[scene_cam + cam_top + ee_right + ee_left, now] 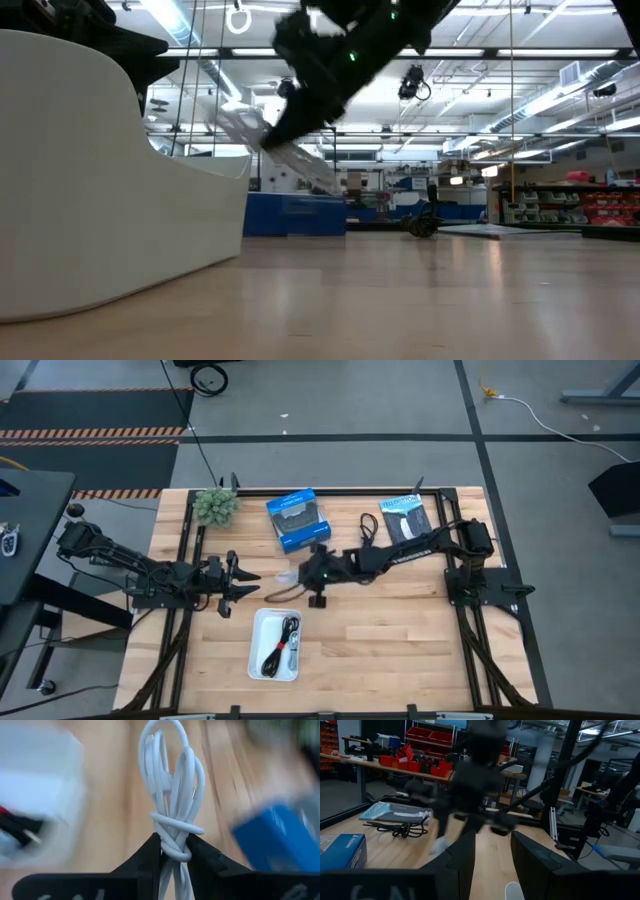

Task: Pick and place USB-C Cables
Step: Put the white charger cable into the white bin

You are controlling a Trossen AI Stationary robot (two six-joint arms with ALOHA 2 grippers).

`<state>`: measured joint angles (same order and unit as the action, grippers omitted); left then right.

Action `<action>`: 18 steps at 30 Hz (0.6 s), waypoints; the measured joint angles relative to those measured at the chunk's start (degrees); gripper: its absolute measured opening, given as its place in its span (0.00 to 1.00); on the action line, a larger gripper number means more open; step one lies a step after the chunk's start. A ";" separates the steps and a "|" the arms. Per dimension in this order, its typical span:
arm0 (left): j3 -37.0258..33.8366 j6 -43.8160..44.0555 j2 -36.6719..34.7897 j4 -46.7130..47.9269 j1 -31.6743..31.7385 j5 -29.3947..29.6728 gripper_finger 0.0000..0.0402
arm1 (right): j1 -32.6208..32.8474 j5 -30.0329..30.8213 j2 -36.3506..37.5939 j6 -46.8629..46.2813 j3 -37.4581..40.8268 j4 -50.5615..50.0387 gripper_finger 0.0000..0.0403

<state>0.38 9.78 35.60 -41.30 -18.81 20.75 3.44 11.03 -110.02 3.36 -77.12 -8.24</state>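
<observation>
My right gripper (300, 576) is over the table's middle, shut on the white coiled cable (172, 785), which is clear of the table in the low view (270, 140). A black cable bundle with a red tie (284, 644) lies in the white tray (258, 660). Another black cable (370, 530) lies on the table at the back, also seen in the left wrist view (397, 827). My left gripper (240, 586) is open and empty at the table's left, pointing toward the right arm. I cannot make out the bluish-grey cable. My right gripper pinches the white bundle between its two fingers just below the wrapped knot (174, 851) near one end. The looped coils (170, 765) stick out ahead of the fingertips. The bundle is lifted clear of the table.
A blue box (297, 520) and a dark flat packet with white print (405, 518) lie at the back. A small green plant (215, 506) stands at the back left. The tray's white wall (100, 180) fills the low view's left. Bare wood lies to the tray's right.
</observation>
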 joint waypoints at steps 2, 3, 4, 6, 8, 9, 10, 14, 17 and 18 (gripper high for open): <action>0.01 0.00 0.00 0.00 0.00 0.00 0.33 | 1.81 0.00 0.00 2.34 0.00 5.60 0.20; 0.01 0.00 0.00 0.00 -0.02 0.00 0.33 | 2.67 0.00 0.00 3.57 0.00 8.21 0.20; 0.01 0.00 0.00 0.00 -0.02 0.02 0.33 | 3.52 0.00 0.00 4.83 0.00 10.57 0.20; 0.00 0.00 0.02 0.00 0.00 0.00 0.33 | 5.17 0.01 0.00 7.49 0.00 15.54 0.20; 0.02 0.00 0.00 0.00 -0.02 0.02 0.33 | 6.75 0.02 0.00 9.61 0.00 21.01 0.20; 0.00 0.01 0.00 0.00 0.00 0.01 0.33 | 7.49 0.00 -0.21 10.46 0.00 23.87 0.20; 0.00 0.02 0.02 0.00 -0.02 0.00 0.33 | 8.26 -0.08 -0.38 11.00 0.00 27.06 0.20; 0.00 0.00 0.02 -0.01 -0.02 0.00 0.33 | 10.60 -1.63 -2.00 13.21 1.33 37.34 0.20; 0.02 0.00 0.02 0.01 -0.02 0.00 0.33 | 12.14 -1.74 -4.72 15.15 1.77 43.62 0.20; 0.00 0.00 0.02 -0.07 -0.01 0.00 0.33 | 12.64 -1.77 -5.74 15.95 1.75 46.14 0.20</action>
<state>0.38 9.78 35.62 -41.37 -18.82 20.75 16.08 9.25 -115.76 19.31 -75.37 37.89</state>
